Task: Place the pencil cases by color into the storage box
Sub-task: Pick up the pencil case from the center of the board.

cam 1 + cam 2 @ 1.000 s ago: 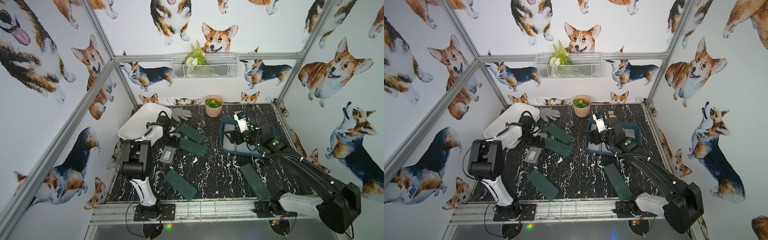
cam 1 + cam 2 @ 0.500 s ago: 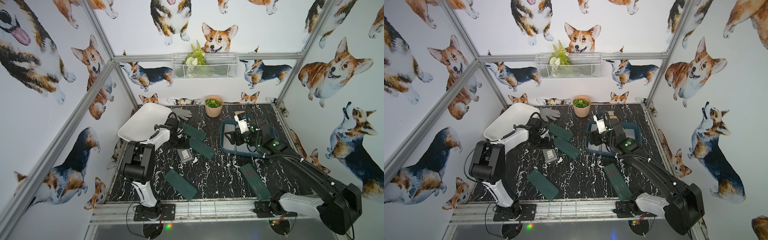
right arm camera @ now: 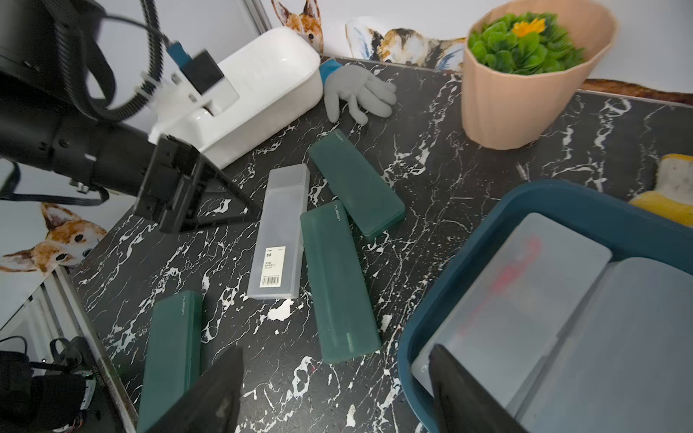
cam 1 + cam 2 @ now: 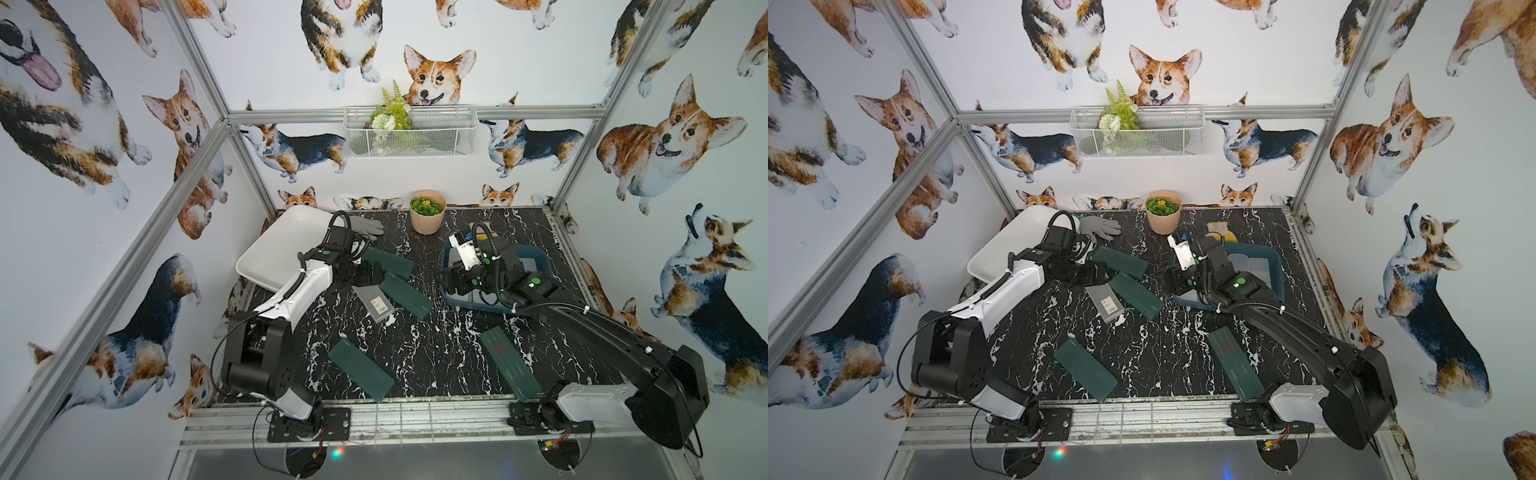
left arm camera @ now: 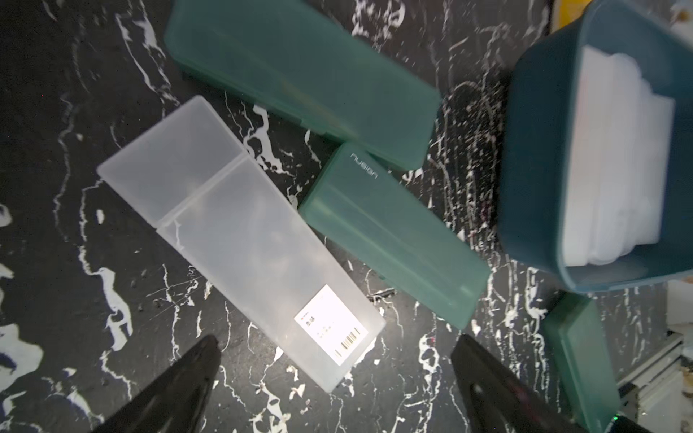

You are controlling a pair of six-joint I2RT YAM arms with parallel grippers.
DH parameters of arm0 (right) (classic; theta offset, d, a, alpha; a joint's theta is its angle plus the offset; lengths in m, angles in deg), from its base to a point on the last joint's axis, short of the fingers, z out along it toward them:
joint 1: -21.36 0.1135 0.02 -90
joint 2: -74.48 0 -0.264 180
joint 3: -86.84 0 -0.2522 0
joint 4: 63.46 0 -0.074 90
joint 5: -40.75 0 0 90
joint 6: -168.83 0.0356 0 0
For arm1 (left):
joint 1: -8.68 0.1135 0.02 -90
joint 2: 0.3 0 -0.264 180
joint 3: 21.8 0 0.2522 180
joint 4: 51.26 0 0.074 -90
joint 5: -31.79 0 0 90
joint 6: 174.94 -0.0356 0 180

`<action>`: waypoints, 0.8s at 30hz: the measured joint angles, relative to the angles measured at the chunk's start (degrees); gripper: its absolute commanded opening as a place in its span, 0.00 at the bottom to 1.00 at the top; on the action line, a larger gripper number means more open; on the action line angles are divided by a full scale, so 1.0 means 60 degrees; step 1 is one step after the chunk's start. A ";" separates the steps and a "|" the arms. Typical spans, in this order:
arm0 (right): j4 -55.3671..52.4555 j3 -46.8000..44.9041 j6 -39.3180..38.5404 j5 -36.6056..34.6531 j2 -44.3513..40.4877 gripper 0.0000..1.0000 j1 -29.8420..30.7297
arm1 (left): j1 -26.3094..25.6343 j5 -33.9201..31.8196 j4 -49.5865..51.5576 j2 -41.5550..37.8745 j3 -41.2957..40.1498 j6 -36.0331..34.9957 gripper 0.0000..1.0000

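Black marble bench (image 4: 415, 345): my left gripper (image 5: 335, 339) hangs spread and empty, frosted clear rectangular pencil case (image 5: 240, 240) just ahead, labelled end nearest, long axis skewed to the jaws. Left arm's nearer, I reckon.

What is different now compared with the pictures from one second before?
The left arm swung toward the teal tub, and the frosted clear case travelled with it; that case now lies on the table before the open left gripper. The green case beside it shifted slightly the same way. The right gripper, the white tub and the other green cases stayed put.
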 measured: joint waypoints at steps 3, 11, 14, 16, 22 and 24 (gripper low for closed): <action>-0.0040 0.0229 -0.0036 0.0033 0.0543 0.78 0.0321 | 0.0109 0.0000 -0.0080 -0.0725 0.0015 0.0506 1.00; -0.0280 0.1625 -0.0474 0.0193 0.2983 0.79 0.1213 | 0.0674 -0.0350 -0.0157 -0.2739 -0.0244 0.2273 1.00; -0.0448 0.2521 -0.0605 0.0208 0.4120 0.79 0.1596 | 0.0747 -0.0670 -0.0040 -0.3712 -0.0459 0.3016 1.00; -0.0576 0.3009 -0.0652 0.0178 0.4754 0.79 0.1800 | 0.0765 -0.0984 0.0047 -0.4113 -0.0441 0.3377 1.00; -0.1078 0.4113 -0.0448 -0.0288 0.6138 0.79 0.2280 | 0.0798 -0.1851 0.0925 -0.4408 -0.0091 0.3781 1.00; -0.1228 0.4499 -0.0313 -0.0546 0.6528 0.79 0.2441 | 0.0801 -0.2160 0.1158 -0.4470 0.0076 0.3865 1.00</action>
